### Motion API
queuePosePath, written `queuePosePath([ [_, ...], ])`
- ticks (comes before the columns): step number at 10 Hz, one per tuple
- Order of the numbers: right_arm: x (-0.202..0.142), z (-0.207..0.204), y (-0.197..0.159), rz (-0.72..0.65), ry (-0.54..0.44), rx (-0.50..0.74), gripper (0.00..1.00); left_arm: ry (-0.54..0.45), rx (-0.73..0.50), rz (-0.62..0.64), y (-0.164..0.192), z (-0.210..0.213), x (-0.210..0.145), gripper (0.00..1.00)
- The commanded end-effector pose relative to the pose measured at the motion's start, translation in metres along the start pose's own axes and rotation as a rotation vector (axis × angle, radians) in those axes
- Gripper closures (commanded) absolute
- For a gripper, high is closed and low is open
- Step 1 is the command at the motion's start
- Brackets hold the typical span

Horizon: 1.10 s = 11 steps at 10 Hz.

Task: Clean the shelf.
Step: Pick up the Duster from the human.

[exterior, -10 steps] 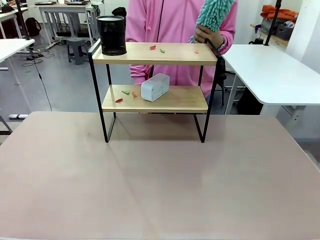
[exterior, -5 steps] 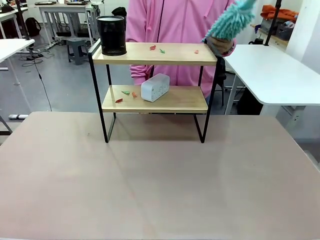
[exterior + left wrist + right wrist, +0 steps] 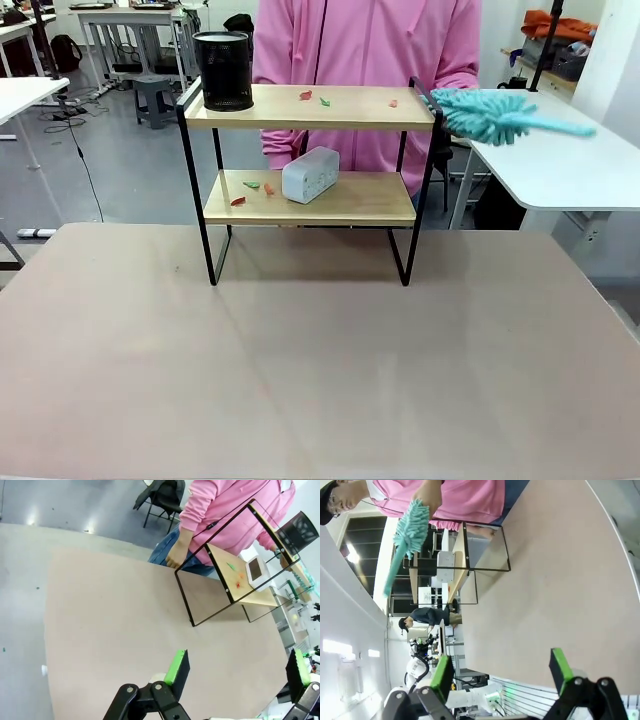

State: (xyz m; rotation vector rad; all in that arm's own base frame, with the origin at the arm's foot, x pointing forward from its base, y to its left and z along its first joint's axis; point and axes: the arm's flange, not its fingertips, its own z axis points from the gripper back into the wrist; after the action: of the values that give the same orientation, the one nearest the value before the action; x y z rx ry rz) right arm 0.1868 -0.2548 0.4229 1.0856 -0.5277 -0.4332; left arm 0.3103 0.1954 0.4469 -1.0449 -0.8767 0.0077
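Observation:
The shelf (image 3: 350, 108) stands at the table's far side, with a person in a pink hoodie (image 3: 360, 45) behind it. Its top board carries a black mesh cup (image 3: 222, 70) and a few red and green scraps (image 3: 305, 96). The lower board holds a white box (image 3: 310, 174) and more scraps (image 3: 251, 185). The person holds a teal duster (image 3: 490, 113) level, just off the top board's right end. In the left wrist view my left gripper (image 3: 239, 670) is open over the table, far from the shelf (image 3: 250, 596). My right gripper (image 3: 501, 675) is open too, the shelf (image 3: 456, 584) and duster (image 3: 410, 530) far beyond it.
The brown tabletop (image 3: 320, 370) stretches bare from the shelf's legs to the near edge. White desks stand to the right (image 3: 550, 140) and far left (image 3: 25, 95). The person's other hand (image 3: 177, 555) hangs by the table's far edge.
The person has swung the duster down from upright in front of the upper arm to level, beside the top board's right end. Shelf items and both grippers have stayed put.

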Motion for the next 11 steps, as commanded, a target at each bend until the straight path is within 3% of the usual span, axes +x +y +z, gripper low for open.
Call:
queuePosePath([
  [1, 0.003, -0.001, 0.001, 0.027, -0.012, 0.021, 0.00, -0.020, -0.016, -0.026, 0.001, -0.004, 0.000, 0.00],
  [2, 0.000, 0.000, 0.000, 0.000, 0.000, 0.000, 0.00, -0.020, -0.016, -0.026, 0.001, -0.004, 0.000, 0.00],
  [3, 0.011, -0.009, 0.012, 0.023, 0.075, -0.011, 0.00, -0.020, -0.016, -0.026, 0.001, -0.004, 0.000, 0.00],
  [4, 0.028, -0.012, 0.031, 0.043, 0.106, 0.034, 0.00, -0.020, -0.016, -0.026, 0.001, -0.004, 0.000, 0.00],
  [6, 0.068, -0.028, 0.077, -0.051, 0.091, 0.153, 0.00, -0.020, -0.016, -0.026, 0.001, -0.004, 0.000, 0.00],
  [8, 0.092, -0.082, 0.116, -0.101, 0.120, 0.231, 0.00, -0.020, -0.016, -0.026, 0.001, -0.004, 0.000, 0.00],
  [10, 0.091, -0.149, 0.127, -0.122, 0.282, 0.196, 0.00, -0.020, -0.016, -0.026, 0.001, -0.004, 0.000, 0.00],
  [11, 0.089, -0.163, 0.126, -0.153, 0.255, 0.206, 0.00, -0.020, -0.016, -0.026, 0.001, -0.004, 0.000, 0.00],
])
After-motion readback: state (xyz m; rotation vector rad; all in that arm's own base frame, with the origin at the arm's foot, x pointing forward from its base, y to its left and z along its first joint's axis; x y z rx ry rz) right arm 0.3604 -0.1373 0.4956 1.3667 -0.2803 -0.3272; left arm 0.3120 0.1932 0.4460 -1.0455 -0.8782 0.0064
